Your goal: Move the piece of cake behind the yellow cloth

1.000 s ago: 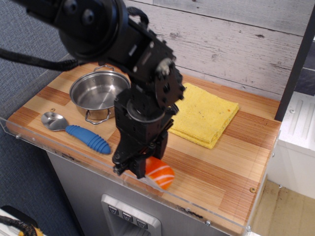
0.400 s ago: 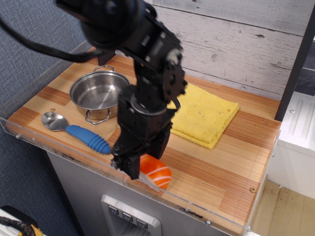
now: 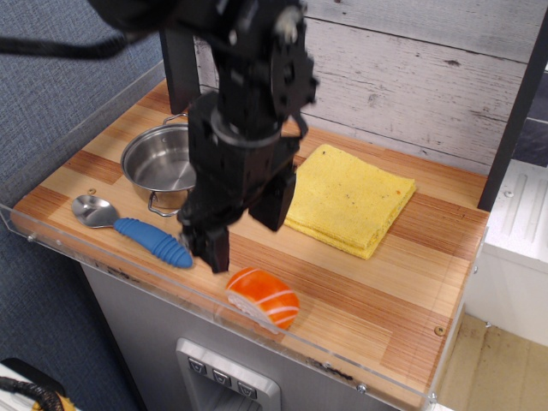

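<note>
The piece of cake point(image 3: 263, 297), a small orange toy with white stripes and a white base, lies on the wooden table near its front edge. The yellow cloth point(image 3: 351, 197) lies folded farther back and to the right, near the wall. My gripper point(image 3: 242, 227) hangs above and slightly behind-left of the cake, apart from it. Its two black fingers point(image 3: 211, 248) are spread and nothing is between them. The arm hides part of the table between the pot and the cloth.
A steel pot point(image 3: 161, 161) stands at the back left, partly behind the arm. A spoon with a blue handle point(image 3: 152, 241) lies in front of it. A clear plastic rim point(image 3: 128, 272) runs along the table's front edge. A plank wall point(image 3: 402, 77) stands behind.
The gripper was low around the cake; it has risen and drawn back to the left, leaving the cake lying on the table at the front edge.
</note>
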Motion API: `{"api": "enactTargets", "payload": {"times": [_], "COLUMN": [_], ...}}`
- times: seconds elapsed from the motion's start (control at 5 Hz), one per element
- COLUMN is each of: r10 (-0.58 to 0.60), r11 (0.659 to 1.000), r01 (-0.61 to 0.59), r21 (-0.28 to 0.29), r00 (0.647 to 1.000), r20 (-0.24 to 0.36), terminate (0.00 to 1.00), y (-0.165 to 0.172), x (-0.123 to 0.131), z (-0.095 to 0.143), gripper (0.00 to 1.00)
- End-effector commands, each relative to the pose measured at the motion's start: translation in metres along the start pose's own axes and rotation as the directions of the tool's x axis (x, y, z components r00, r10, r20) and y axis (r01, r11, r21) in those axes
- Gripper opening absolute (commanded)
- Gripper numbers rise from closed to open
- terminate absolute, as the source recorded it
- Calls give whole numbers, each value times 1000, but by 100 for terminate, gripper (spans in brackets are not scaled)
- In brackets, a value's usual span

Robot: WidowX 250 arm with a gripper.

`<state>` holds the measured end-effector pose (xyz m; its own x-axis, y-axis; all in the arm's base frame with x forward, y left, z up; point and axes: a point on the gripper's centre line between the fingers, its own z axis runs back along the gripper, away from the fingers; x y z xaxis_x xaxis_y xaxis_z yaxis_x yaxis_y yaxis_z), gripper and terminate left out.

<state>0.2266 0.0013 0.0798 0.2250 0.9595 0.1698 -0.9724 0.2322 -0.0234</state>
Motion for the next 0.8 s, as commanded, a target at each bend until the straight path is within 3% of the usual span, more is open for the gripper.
{"api": "enactTargets", "payload": {"times": [0.0,0.2,0.4,0.6], "r10": [-278,-476,-680,-769], "r11": [958,873,728,638], "r01": [281,480,676,767], "r21": [-55,-83,-116,-70], "r00": [959,877,733,639], "r20": [53,64,4,-9], "terminate": [0,0,0,0], "y": [-2,-5,2,23], "x": [14,19,29,48], "z": [37,50,55,49], "gripper": [100,100,100,100]}}
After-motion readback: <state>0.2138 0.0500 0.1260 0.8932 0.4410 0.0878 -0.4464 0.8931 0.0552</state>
